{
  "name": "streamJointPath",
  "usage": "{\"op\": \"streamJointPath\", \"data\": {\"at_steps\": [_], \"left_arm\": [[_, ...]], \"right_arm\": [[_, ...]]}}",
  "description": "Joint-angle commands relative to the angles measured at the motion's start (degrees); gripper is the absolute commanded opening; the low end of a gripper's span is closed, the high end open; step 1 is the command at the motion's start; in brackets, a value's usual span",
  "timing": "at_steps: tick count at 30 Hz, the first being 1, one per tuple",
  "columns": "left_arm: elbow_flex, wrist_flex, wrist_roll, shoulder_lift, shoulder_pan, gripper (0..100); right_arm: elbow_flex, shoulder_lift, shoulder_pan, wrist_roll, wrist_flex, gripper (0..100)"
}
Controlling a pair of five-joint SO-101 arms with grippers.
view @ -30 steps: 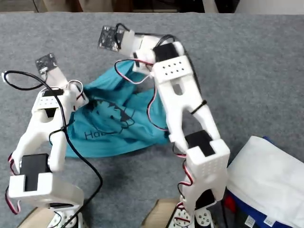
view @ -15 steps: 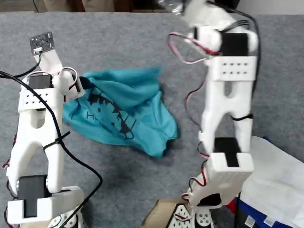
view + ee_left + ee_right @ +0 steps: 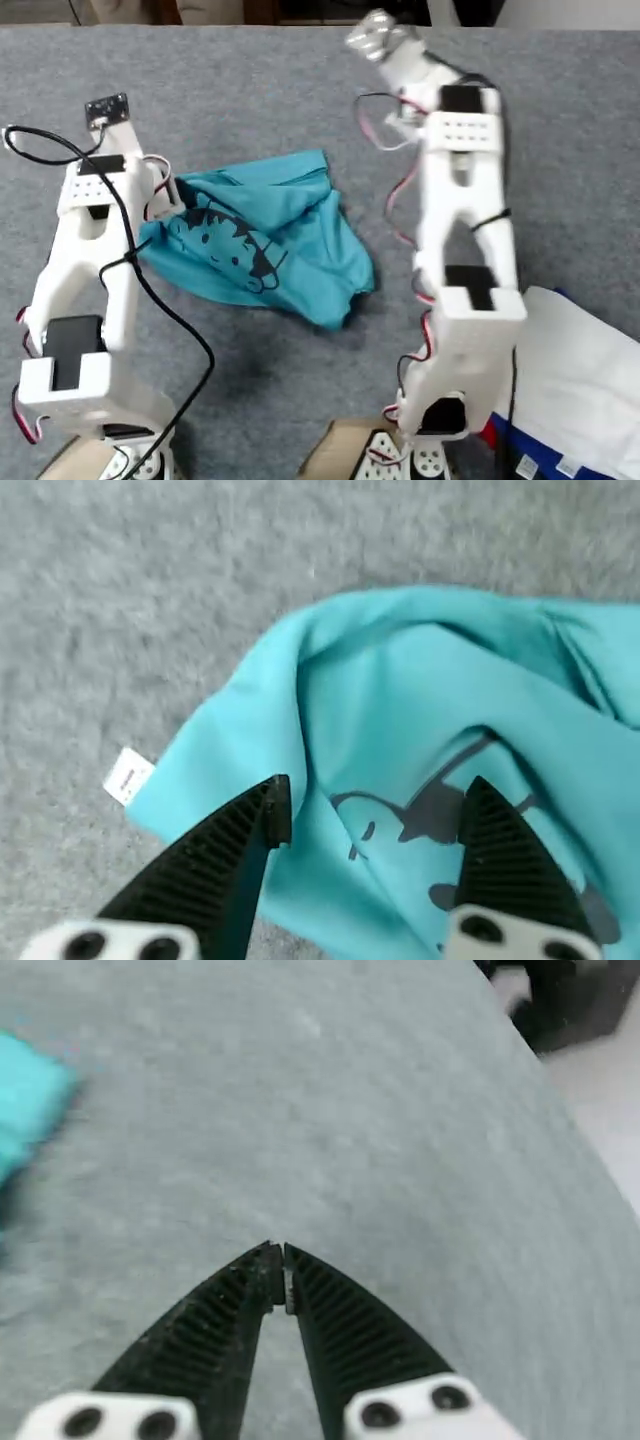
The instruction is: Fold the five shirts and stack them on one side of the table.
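One teal shirt (image 3: 265, 235) lies crumpled on the grey table (image 3: 570, 120), left of centre, its cartoon print facing up. One white folded cloth (image 3: 585, 375) lies at the near right, well apart from it. Two arms rise from the near edge. The left gripper (image 3: 375, 808) hovers with its jaws apart over the shirt's left edge (a small white tag (image 3: 128, 777) pokes out there). The right gripper (image 3: 279, 1265) has its jaws pressed together, holding nothing, above bare table toward the far edge. Open grey surface runs along the far side and to the right of the shirt.
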Motion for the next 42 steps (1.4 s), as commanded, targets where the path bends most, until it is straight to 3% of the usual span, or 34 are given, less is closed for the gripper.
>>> {"op": "streamJointPath", "data": {"at_steps": [1, 4, 8, 15, 26, 29, 42], "left_arm": [[-3.87, 0.44, -0.26, -0.40, -1.58, 28], [-6.33, 5.80, -0.70, -0.92, -3.25, 27], [-5.80, 9.67, -5.45, -1.19, -2.99, 27], [6.15, 0.09, -7.56, -1.27, -0.18, 27], [11.43, -9.85, -7.47, -0.57, -2.46, 27], [11.87, -10.02, -7.47, -0.66, -2.02, 27], [12.04, -10.02, -7.47, -0.66, -1.85, 27]], "right_arm": [[0.04, 0.04, -3.91, 5.80, 2.29, 1.2], [2.51, 0.04, -5.58, 13.54, 1.93, 6.5], [8.92, -1.01, -4.53, 31.56, -0.62, 12.2], [11.56, -2.95, -5.23, 47.30, -3.69, 12.4], [12.35, 1.19, -15.08, 44.48, -7.21, 12.5], [11.47, 4.35, -15.08, 42.90, -11.08, 12.6], [5.58, 12.26, -13.93, 42.64, -11.08, 12.6]]}}
